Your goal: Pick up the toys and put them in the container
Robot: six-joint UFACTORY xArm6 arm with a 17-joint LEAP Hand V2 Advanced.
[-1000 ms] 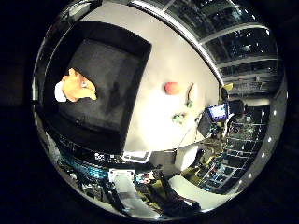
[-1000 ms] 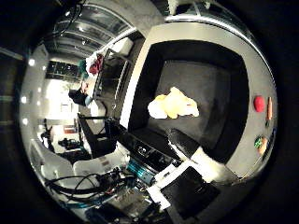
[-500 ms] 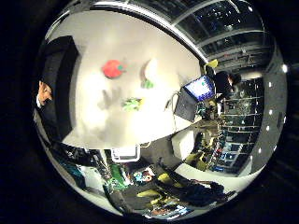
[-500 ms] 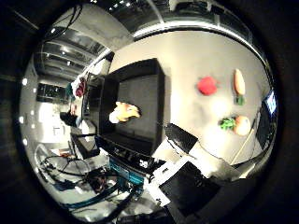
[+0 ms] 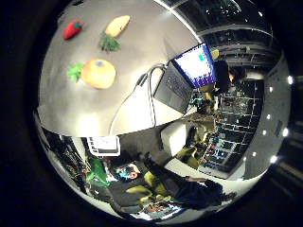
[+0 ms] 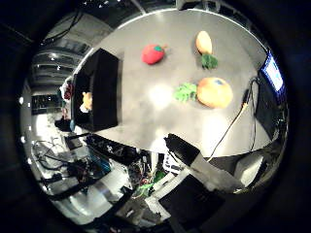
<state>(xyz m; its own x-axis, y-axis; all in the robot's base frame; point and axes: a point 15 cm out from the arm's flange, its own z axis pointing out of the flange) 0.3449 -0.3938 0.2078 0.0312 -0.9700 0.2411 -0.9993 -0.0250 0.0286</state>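
Note:
Three soft toys lie on the grey table point(image 6: 146, 121): a red one point(image 6: 152, 54), a yellow-orange carrot shape with green leaves point(image 6: 204, 43), and a round orange one with a green leaf tuft point(image 6: 214, 92). The black container point(image 6: 103, 87) stands at the table's far side from them, with a yellow plush toy point(image 6: 87, 100) inside it. My hand is high above the table, nearer the orange toy than the container. Only a white and black part of my hand's body point(image 6: 199, 167) shows at the thumb side view's edge. Nothing is close to the palm.
An open laptop point(image 5: 187, 78) with a lit screen stands at the table's edge beyond the orange toy, a cable running from it across the table. Around the table are chairs, desks and clutter on the floor.
The whole picture has shifted: the camera has travelled from over the container across the table to over the three toys. The yellow toy stays in the container.

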